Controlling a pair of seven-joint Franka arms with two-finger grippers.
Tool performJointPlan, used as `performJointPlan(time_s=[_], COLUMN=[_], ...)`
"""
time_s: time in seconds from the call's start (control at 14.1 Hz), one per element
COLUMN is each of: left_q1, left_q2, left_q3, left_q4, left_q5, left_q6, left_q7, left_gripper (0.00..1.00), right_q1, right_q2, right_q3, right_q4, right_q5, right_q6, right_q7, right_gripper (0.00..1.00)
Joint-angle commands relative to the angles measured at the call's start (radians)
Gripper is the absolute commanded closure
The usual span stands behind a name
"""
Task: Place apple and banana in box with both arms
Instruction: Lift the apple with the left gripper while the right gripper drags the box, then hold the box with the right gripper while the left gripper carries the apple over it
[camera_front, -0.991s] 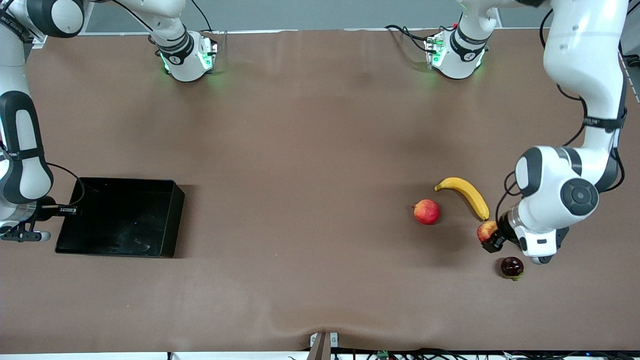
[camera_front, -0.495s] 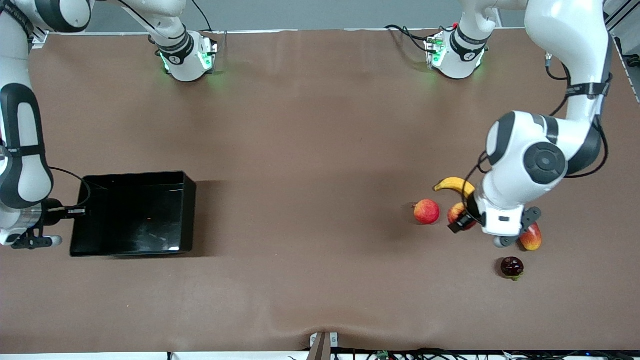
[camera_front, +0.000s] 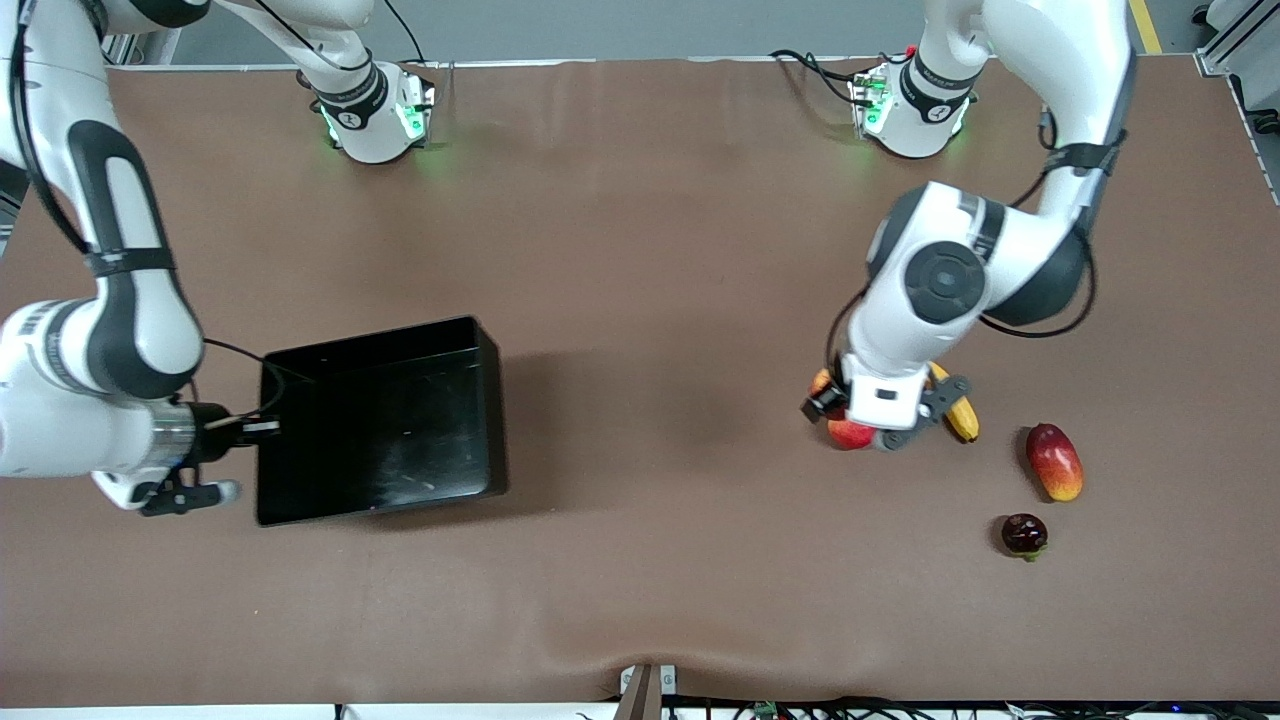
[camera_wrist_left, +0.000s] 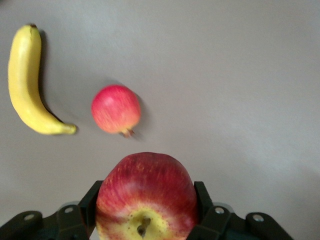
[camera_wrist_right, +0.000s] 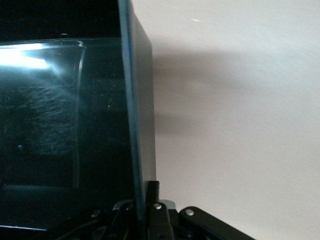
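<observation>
My left gripper (camera_front: 823, 399) is shut on the small red and yellow apple (camera_front: 820, 381) and holds it in the air over the pinkish-red round fruit (camera_front: 848, 436). In the left wrist view the apple (camera_wrist_left: 146, 197) sits between the black fingers (camera_wrist_left: 204, 200), stem dimple toward the camera. The yellow banana (camera_front: 962, 416) lies on the table beside that fruit, partly hidden by the left wrist, and shows whole in the left wrist view (camera_wrist_left: 26, 82). My right gripper (camera_front: 262, 428) is shut on the side wall of the black box (camera_front: 380, 430). The wall (camera_wrist_right: 135, 125) runs between the fingers (camera_wrist_right: 152, 192).
A red-yellow mango (camera_front: 1053, 461) and a small dark fruit (camera_front: 1024, 534) lie toward the left arm's end, nearer the camera than the banana. The pinkish-red fruit also shows in the left wrist view (camera_wrist_left: 115, 109). The brown table (camera_front: 640, 300) stretches between the box and the fruits.
My left gripper has carried the apple from beside the banana's tip toward the right arm's end, uncovering the mango. My right gripper has moved the box toward the table's middle, and the box has turned slightly.
</observation>
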Motion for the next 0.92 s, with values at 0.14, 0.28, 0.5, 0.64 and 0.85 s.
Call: performJointPlan(time_s=[0.14,0.28,0.5,0.64,0.85], left_q1=[-0.041,-0.050,-0.055,-0.067,-0.072], left_q2=[-0.054,-0.062,-0.048,-0.021,-0.008], left_q3=[-0.020,-0.043,-0.049,-0.049,-0.049], left_q4=[0.056,0.054,0.053,0.053,0.051], left_q5=[0.019,0.017,0.019,0.019,0.019], left_q6=[-0.071,-0.071,-0.068,-0.055,-0.048], left_q7=[-0.121,-0.135,-0.143,-0.140,-0.144], left_gripper=[1.00,1.00,1.00,1.00,1.00], right_q1=[0.203,0.304,0.433,0.468,0.508], right_q2=[-0.035,-0.061,-0.069,-0.076,-0.083], right_q3=[0.003,0.001,-0.004,-0.004,-0.005], right_q4=[-0.026,-0.034,-0.058,-0.115,-0.192], right_q5=[0.014,0.007,-0.035,-0.063,-0.082], right_q6=[0.051,0.060,0.141,0.279,0.391], right_q7=[0.135,0.197,0.314,0.314,0.346], right_gripper=[1.00,1.00,1.00,1.00,1.00])
